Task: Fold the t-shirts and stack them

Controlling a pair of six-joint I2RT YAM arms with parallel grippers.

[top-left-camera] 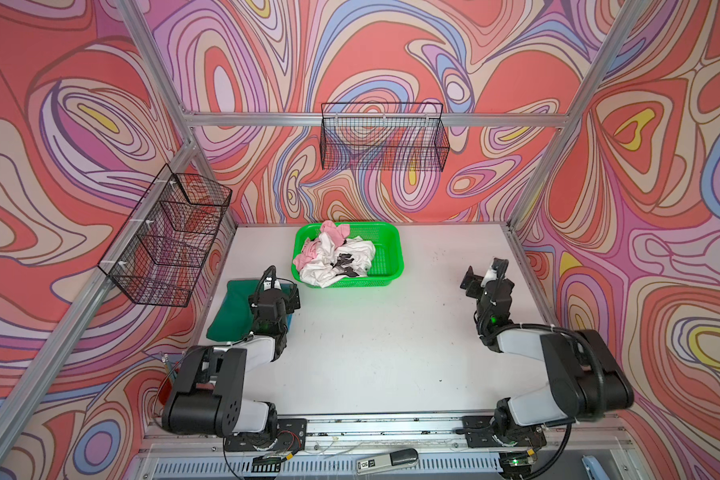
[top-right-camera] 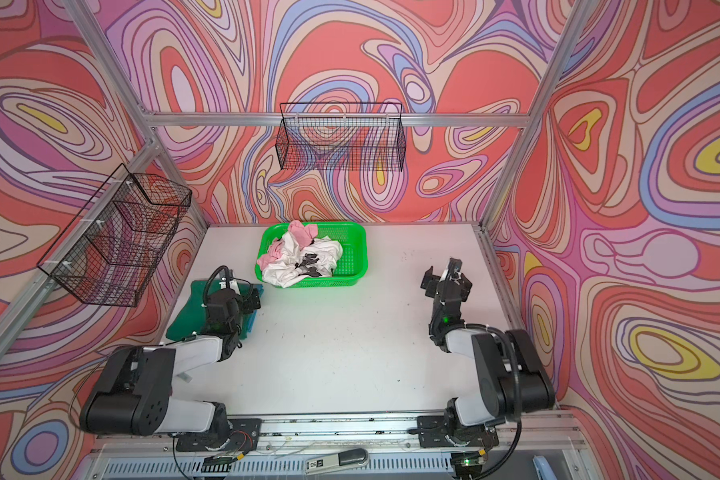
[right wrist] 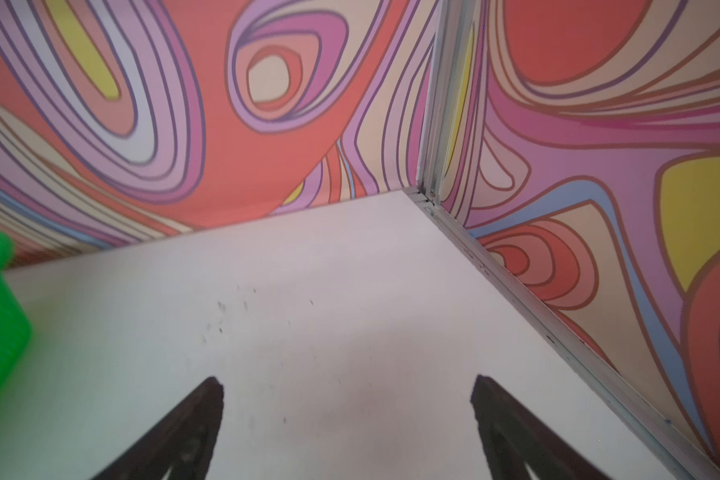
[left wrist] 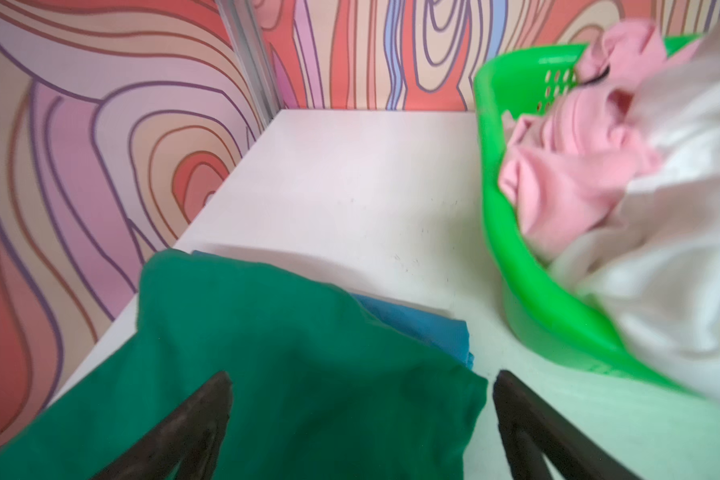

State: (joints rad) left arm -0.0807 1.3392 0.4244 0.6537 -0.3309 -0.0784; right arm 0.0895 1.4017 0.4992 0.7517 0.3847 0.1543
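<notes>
Dark green t-shirt (top-left-camera: 229, 309) is laid mid-left; left pincer (left wrist: 360, 380) and right pincer (right wrist: 345, 384) are held wide open, empty. Next, the white t-shirt (top-left-camera: 360, 251) should be drawn from the basket (top-left-camera: 385, 259).

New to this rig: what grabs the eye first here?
Swirled wall print, then the bright green basket at the back of the table, heaped with crumpled pink and white t-shirts. At the left edge a folded dark green t-shirt lies on blue cloth, beneath the open left gripper; the right gripper is open too.
</notes>
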